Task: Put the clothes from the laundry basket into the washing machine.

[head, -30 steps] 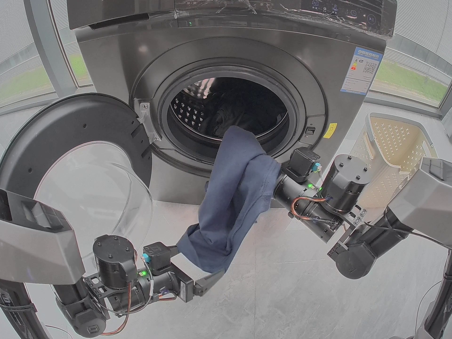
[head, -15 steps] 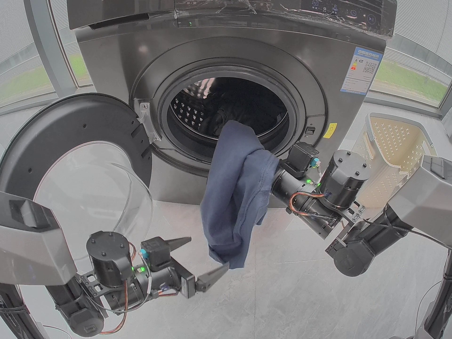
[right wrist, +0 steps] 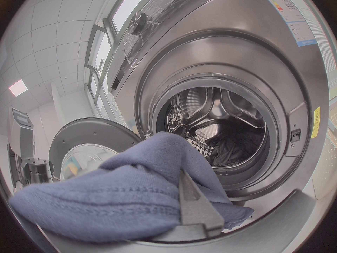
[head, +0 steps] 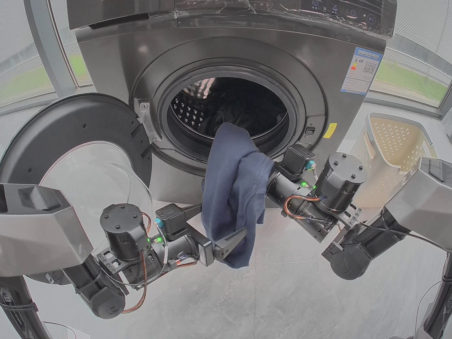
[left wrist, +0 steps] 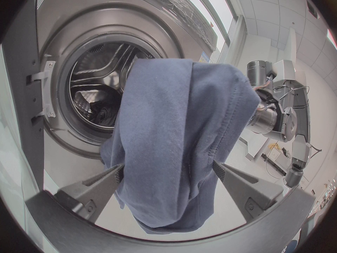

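While my right hand (head: 266, 177) grips the garment (head: 230, 175) before the washing machine (head: 117, 57), my left hand (left wrist: 167, 167) straddles it, wide

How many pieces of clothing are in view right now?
2: a blue garment held by the right gripper before the washing machine, and dark clothing inside its drum, possibly several pieces.

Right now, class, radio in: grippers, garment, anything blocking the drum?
Right gripper shut on garment, just outside drum. Left gripper open, straddling its hanging end. Door open, nothing blocking.
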Motion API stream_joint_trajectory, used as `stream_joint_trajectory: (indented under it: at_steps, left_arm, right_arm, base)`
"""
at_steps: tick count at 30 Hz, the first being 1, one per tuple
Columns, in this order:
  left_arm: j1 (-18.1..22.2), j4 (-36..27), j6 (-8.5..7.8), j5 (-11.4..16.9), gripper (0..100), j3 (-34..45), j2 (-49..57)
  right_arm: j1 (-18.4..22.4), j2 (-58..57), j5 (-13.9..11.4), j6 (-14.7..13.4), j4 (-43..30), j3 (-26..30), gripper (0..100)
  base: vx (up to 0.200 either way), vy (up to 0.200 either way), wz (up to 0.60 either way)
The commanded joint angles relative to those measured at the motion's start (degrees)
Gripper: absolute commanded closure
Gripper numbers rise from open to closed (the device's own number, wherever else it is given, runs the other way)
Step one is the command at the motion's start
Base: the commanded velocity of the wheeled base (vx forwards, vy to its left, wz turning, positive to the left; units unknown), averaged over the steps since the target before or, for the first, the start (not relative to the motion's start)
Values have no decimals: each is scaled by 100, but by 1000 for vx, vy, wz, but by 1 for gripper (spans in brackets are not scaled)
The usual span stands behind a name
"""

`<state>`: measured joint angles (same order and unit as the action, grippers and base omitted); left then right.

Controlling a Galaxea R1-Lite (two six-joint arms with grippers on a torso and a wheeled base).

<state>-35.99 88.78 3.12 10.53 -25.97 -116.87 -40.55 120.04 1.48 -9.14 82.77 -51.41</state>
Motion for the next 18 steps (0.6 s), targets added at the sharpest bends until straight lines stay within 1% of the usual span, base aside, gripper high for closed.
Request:
stream_joint_trajectory:
  at_steps: [1,6,8,10,11,18]
  left_arm:
    - [22,-1,4,63,0,-383,-486]
    - [65,-19,22,10,0,-928,-960]
    - [162,-19,13,-25,0,-1156,-1145]
    - [171,-19,4,-25,0,-1183,-1162]
    - [303,-28,13,-34,0,-1490,-1338]
    - [602,-45,13,-51,0,-1974,-1681]
  right_arm:
    - [-59,2,37,0,2,34,100]
    - [-182,-16,55,0,2,69,100]
    - [-226,-33,55,-9,2,113,100]
    - [-234,-33,55,-9,2,122,100]
    - [-314,-51,55,-9,11,201,100]
    - [-472,-121,63,-17,11,272,100]
  base:
    - [0,0,0]
    - [0,0,0]
    - [0,0,0]
    - [0,0,0]
    - [0,0,0]
    - [0,0,0]
